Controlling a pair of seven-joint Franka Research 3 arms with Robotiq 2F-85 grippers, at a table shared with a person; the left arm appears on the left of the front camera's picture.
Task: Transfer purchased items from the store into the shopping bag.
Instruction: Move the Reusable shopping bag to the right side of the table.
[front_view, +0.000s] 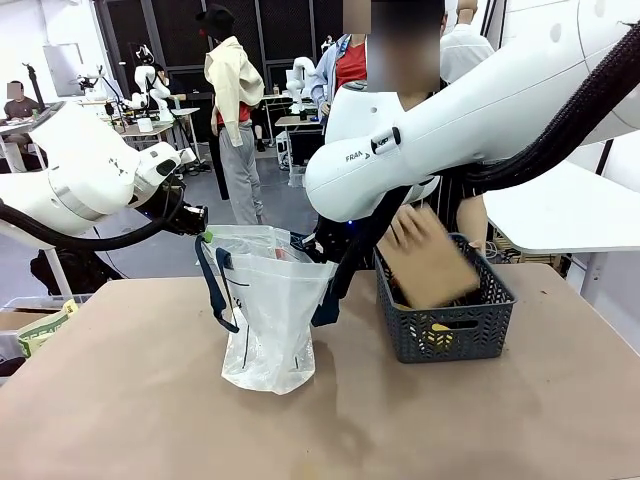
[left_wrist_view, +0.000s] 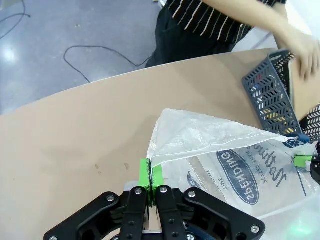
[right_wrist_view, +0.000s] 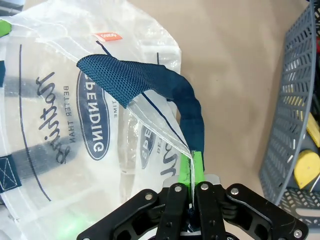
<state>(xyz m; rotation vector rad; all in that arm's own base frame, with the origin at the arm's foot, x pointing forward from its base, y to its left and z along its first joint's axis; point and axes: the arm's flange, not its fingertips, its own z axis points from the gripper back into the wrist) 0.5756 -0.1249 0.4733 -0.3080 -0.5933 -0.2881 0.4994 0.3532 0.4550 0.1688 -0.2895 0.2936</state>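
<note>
Translucent shopping bag (front_view: 265, 310) stands mid-table (front_view: 120, 400), its rim pinched by left gripper (left_wrist_view: 151, 175) and right gripper (right_wrist_view: 192, 170). White right arm (front_view: 450, 120) partly screens the person's hand (front_view: 405, 232) on a tan box (front_view: 432, 270) at the grey basket (front_view: 450, 330).

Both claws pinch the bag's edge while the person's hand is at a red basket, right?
Not red: the front view shows a dark grey basket. The left claw and right claw do pinch the edge of the bag, with the person's hand at the basket.
</note>
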